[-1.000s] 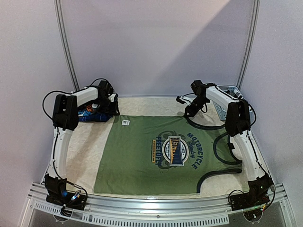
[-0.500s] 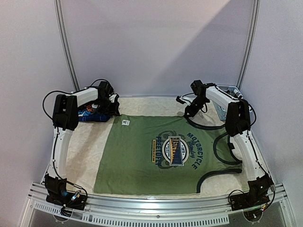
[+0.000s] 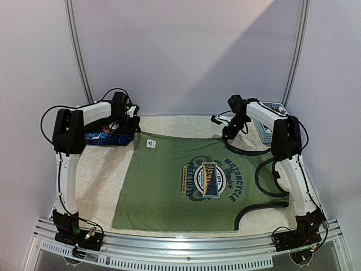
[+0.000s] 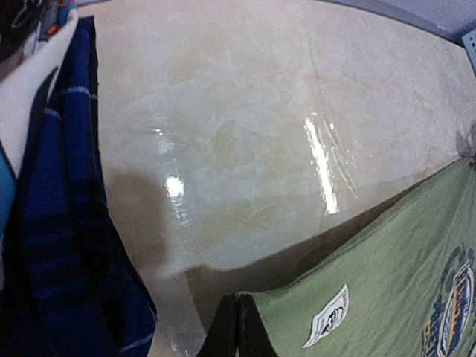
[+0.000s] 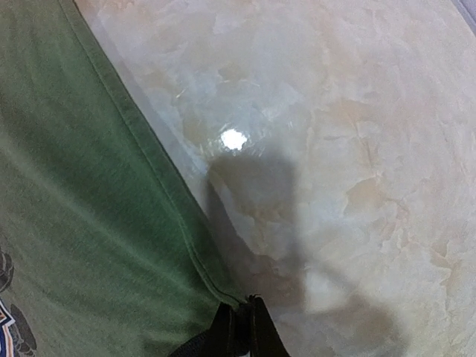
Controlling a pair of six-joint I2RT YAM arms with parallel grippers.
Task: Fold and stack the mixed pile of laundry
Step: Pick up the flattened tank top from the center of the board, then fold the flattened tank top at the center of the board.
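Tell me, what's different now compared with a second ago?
The left gripper shut on the shirt's far left corner and raised it a little, and its arm swung outward to the left. The right gripper kept its pinch on the other far corner, almost in place. The rest of the shirt stayed flat, and the pile did not move.

The left arm (image 3: 61, 175) and right arm (image 3: 294, 169) are each built from white tubular links joined by boxy black joint housings (image 3: 66, 131). Behind each gripper, thin black cables (image 3: 48, 113) loop along the links, back to black bases (image 3: 69, 224). The left gripper (image 4: 236, 303) and right gripper (image 5: 247, 306) end in slim matte-black fingers tapering to narrow tips.
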